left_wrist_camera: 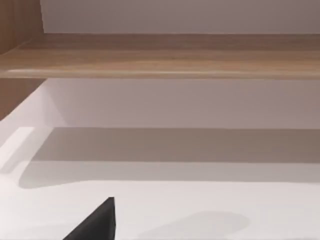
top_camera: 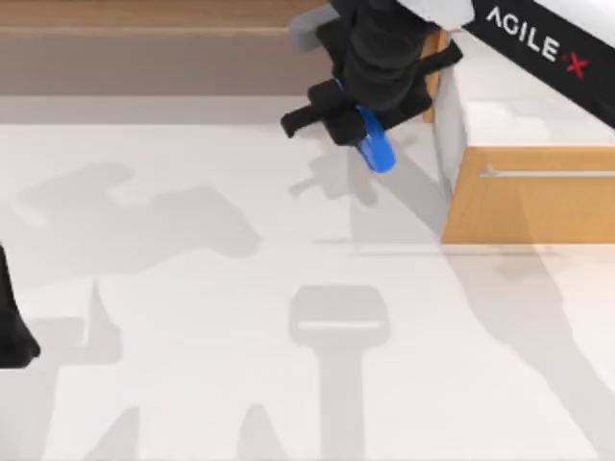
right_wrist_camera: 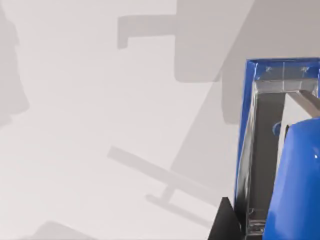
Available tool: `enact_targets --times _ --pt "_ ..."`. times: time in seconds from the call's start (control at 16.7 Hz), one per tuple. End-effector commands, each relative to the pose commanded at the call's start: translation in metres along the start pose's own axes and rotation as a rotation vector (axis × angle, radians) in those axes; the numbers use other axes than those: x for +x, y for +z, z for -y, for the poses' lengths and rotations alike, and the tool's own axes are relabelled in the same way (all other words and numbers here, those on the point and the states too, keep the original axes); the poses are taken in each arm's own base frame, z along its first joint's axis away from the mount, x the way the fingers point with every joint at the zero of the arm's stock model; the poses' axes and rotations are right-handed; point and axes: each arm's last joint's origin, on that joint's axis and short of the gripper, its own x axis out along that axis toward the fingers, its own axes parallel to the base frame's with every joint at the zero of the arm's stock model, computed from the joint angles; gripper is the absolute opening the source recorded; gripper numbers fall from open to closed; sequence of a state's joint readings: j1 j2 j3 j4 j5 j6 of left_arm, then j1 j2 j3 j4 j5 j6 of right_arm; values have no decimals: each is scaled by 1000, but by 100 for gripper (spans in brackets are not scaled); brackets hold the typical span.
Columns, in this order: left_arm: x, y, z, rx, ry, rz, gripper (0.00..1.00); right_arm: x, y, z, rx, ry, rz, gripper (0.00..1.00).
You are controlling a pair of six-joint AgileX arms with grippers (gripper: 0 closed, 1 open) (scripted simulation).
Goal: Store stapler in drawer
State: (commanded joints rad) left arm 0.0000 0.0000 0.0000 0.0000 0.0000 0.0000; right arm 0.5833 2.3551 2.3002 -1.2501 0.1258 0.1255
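My right gripper (top_camera: 351, 115) is shut on the blue stapler (top_camera: 373, 142) and holds it in the air at the back of the table. The stapler's free end points down toward the front and sits just left of the drawer. In the right wrist view the stapler (right_wrist_camera: 295, 180) is close up, with its grey metal strip showing. The drawer (top_camera: 538, 206) stands pulled out at the right, with a wooden front, a silver bar handle (top_camera: 548, 174) and a white interior (top_camera: 519, 120). My left arm (top_camera: 12, 327) is parked at the table's left edge.
A brown shelf unit (top_camera: 144, 48) runs along the back left, and the left wrist view faces its board (left_wrist_camera: 160, 55). The white tabletop (top_camera: 240, 336) carries shadows of the arms.
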Motion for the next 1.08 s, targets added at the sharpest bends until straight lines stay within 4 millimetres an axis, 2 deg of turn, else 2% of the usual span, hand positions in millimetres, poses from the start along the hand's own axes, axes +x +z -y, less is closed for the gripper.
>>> enact_targets --times 0.12,0.24,0.36,0.54,0.66,0.78,0.9,1.08 --pt "0 0 0 0 0 0 100 -25 -1 44 106 -44 54 0" --pt "0 0 0 0 0 0 100 -34 -7 90 211 -84 57 0" --pt "0 0 0 0 0 0 100 -26 -16 135 310 -111 21 0" --pt "0 0 0 0 0 0 100 11 -30 186 420 -101 -82 0" --pt "0 0 0 0 0 0 100 47 -38 201 457 -57 -172 0" --pt "0 0 0 0 0 0 100 75 -44 204 477 -7 -249 0" --pt "0 0 0 0 0 0 100 86 -47 204 485 16 -284 0" --pt "0 0 0 0 0 0 100 86 -47 204 485 16 -284 0"
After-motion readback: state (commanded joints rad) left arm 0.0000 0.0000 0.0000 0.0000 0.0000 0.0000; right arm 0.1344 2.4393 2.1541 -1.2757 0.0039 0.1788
